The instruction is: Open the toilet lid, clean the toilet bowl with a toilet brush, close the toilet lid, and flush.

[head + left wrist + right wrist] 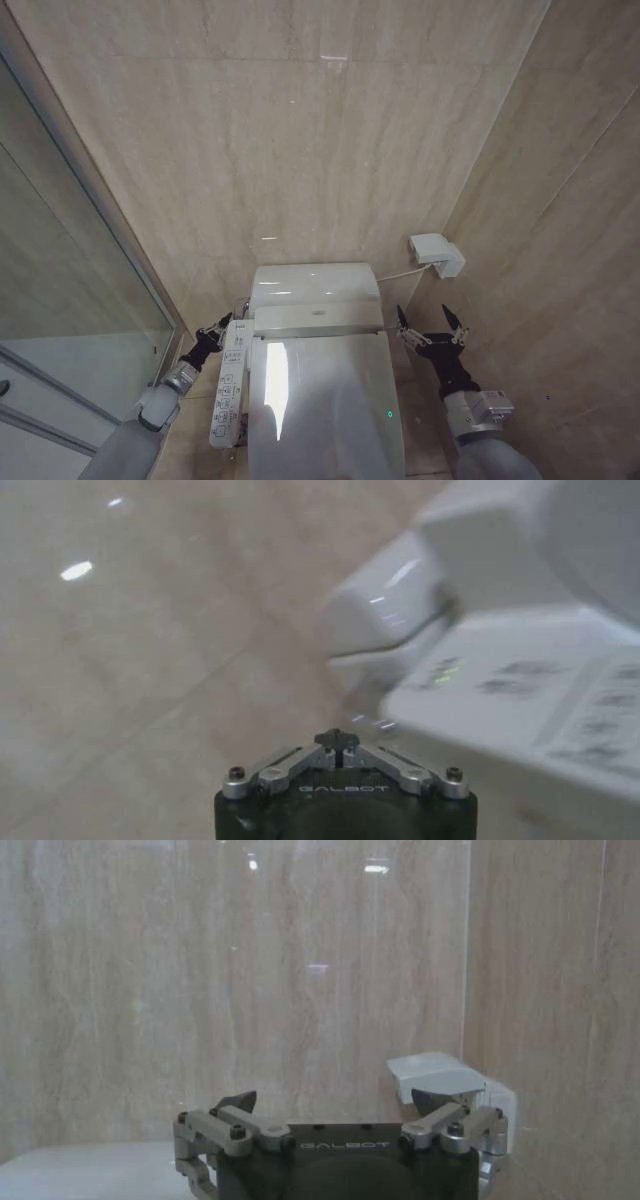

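The toilet lid [330, 400] is a glossy white cover lying shut, so the toilet bowl is hidden beneath it. The toilet brush is out of view. My left gripper [221, 323] is shut with nothing in it, at the far end of the bidet control panel [228, 385] on the toilet's left side. In the left wrist view that left gripper [340, 739] has its tips together beside the control panel [560, 720]. On the toilet's right, level with the tank [315, 290], hovers my open right gripper [432, 322], which also appears in its wrist view [335, 1102].
A white wall box [437, 253] [440, 1074] with a cable is mounted on the right wall, just beyond the right gripper. A glass shower door [70, 300] runs along the left. Beige tiled walls close in behind and to the right.
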`<state>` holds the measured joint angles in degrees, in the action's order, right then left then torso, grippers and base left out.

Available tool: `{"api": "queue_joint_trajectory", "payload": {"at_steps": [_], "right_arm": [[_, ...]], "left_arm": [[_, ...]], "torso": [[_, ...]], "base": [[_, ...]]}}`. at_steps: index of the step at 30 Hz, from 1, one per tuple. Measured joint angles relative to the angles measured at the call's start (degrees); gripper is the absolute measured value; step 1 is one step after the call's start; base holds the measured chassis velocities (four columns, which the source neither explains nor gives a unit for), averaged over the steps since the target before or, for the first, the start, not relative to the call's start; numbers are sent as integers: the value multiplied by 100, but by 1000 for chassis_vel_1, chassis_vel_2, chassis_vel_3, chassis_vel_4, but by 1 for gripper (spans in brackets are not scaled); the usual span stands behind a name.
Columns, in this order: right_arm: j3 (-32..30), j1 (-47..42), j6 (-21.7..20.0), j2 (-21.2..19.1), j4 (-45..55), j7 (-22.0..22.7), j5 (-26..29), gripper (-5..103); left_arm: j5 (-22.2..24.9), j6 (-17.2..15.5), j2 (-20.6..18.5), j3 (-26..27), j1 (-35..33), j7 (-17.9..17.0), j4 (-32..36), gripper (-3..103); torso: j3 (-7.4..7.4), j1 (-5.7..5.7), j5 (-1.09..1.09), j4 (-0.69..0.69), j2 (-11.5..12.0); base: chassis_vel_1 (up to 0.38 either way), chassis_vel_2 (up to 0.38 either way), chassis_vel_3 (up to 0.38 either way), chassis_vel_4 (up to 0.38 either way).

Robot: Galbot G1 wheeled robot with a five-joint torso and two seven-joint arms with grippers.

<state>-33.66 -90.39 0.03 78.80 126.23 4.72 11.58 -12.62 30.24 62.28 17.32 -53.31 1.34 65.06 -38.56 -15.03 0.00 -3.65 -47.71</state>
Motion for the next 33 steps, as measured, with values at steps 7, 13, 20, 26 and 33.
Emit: {"api": "queue_joint_trajectory", "payload": {"at_steps": [7,13,20,26,33], "right_arm": [[0,0,0,0,0,0,0,100],[0,0,0,0,0,0,0,100],[0,0,0,0,0,0,0,100],[0,0,0,0,0,0,0,100],[0,0,0,0,0,0,0,100]], "left_arm": [[971,-357,-294,228,-15,-229,-168,0],[2052,-575,-429,71,484,-130,-713,0],[2262,-613,-348,-213,1030,252,-980,0],[2297,-486,-344,-589,1218,548,-1026,0],[1970,-231,-501,-859,1102,708,-937,0]], "torso": [[0,0,0,2,0],[0,0,-1,1,0],[0,0,0,0,0],[0,-1,0,2,0],[0,-1,0,3,0]], "base": [[0,0,0,0],[0,0,0,0],[0,0,0,0],[0,0,0,0],[0,0,0,0]]}}
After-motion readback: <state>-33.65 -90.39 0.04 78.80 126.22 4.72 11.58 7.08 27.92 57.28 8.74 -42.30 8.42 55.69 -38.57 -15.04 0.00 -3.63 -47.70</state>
